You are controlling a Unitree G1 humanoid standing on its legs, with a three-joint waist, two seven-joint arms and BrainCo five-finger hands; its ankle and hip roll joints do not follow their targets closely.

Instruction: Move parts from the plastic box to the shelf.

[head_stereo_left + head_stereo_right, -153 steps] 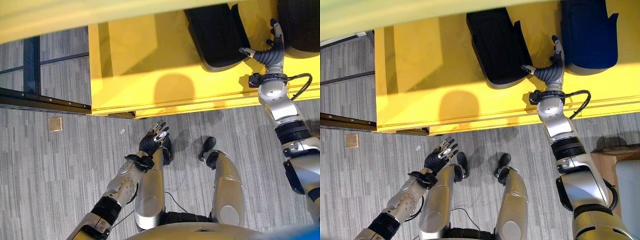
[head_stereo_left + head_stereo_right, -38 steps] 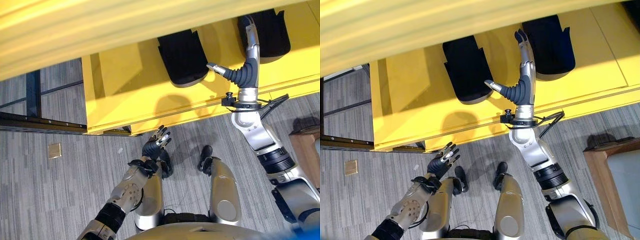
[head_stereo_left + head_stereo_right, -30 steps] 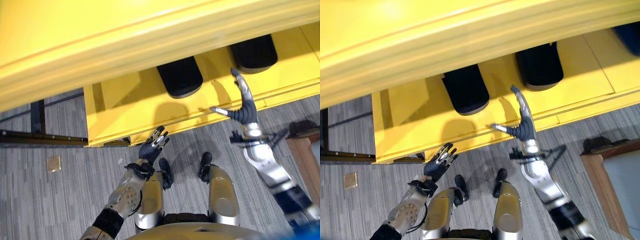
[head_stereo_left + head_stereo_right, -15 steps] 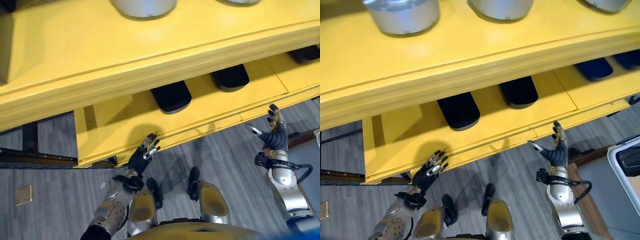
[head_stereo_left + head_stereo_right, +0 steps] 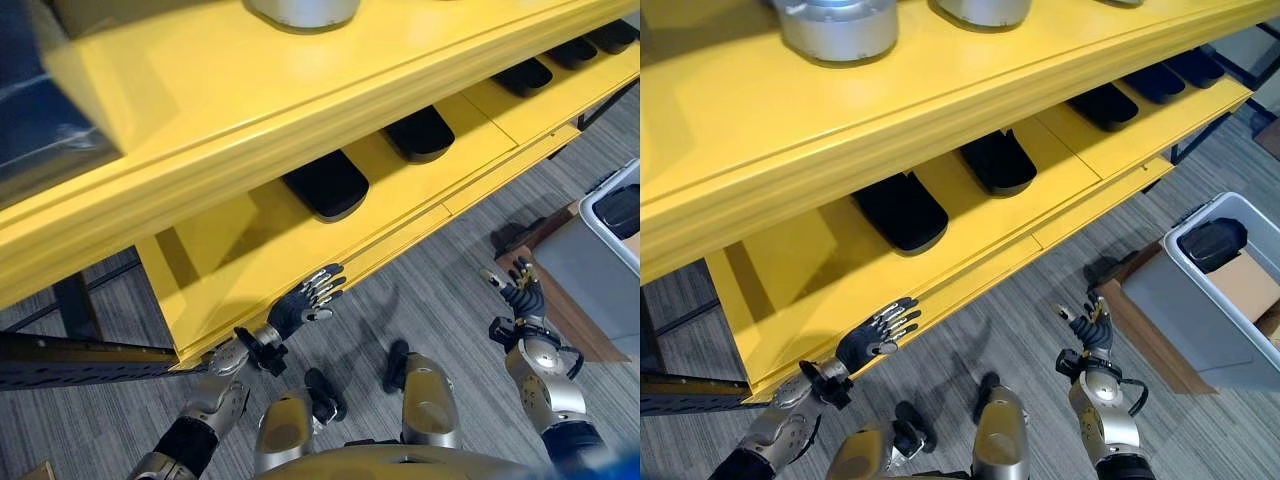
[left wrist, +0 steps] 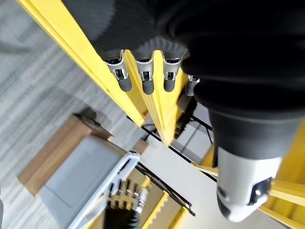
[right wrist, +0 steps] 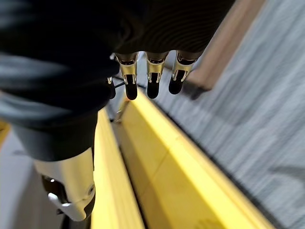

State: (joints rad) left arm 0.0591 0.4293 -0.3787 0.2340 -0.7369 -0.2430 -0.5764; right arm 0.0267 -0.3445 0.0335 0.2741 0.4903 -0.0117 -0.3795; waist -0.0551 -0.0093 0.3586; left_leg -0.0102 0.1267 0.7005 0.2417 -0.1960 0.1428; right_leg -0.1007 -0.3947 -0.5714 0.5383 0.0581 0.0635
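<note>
Several black parts lie in a row on the yellow shelf's lower board [image 5: 240, 235]; the nearest are one part [image 5: 327, 185] and a second [image 5: 420, 133]. At the right stands the grey plastic box [image 5: 1185, 300] with another black part [image 5: 1212, 243] inside it. My right hand [image 5: 1095, 325] hangs open and empty over the floor, between the shelf and the box. My left hand [image 5: 305, 300] is open with straight fingers [image 6: 143, 78], just in front of the shelf's front edge, holding nothing.
Silver round pots [image 5: 840, 25] stand on the upper board. The box rests on a brown wooden stand [image 5: 555, 285], with a piece of cardboard [image 5: 1245, 283] inside it. Grey carpet [image 5: 450, 260] lies between shelf and box. A dark rail [image 5: 80, 355] runs at the lower left.
The camera has swung right, bringing the box into view. My right hand has come back from the black parts on the shelf, empty. The left hand has risen toward the shelf edge.
</note>
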